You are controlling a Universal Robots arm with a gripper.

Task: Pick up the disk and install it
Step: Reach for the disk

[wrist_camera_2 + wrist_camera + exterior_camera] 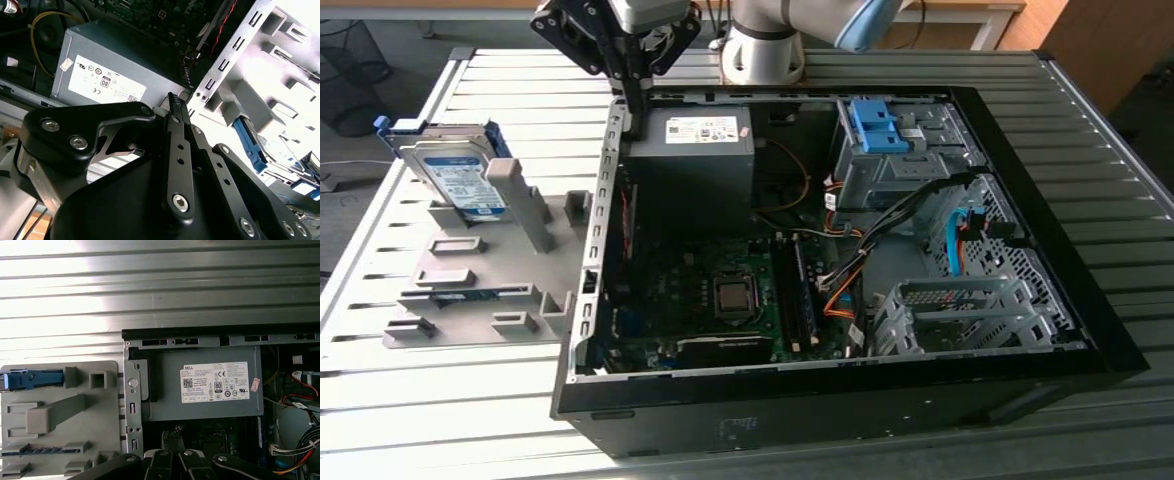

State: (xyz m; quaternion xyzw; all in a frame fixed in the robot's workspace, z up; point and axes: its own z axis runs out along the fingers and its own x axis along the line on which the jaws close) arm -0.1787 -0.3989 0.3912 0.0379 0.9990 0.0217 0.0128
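Observation:
The disk (454, 180), a silver drive with a white-and-blue label in a blue caddy, stands on edge at the far end of the grey holder (520, 250), on the exterior view's left. The first wrist view shows its blue caddy (32, 380) edge-on. My gripper (636, 105) hangs over the back left corner of the open computer case (1067, 300), beside the power supply (691, 150). Its black fingers (176, 120) are shut with nothing between them. The gripper is well apart from the disk.
Inside the case a bare blue bracket (874, 125) sits on the drive cage at the back right, with cables (854, 270) and the motherboard (720, 290) below. The case wall (607, 190) separates gripper and holder. The slatted metal table (440, 390) surrounds everything.

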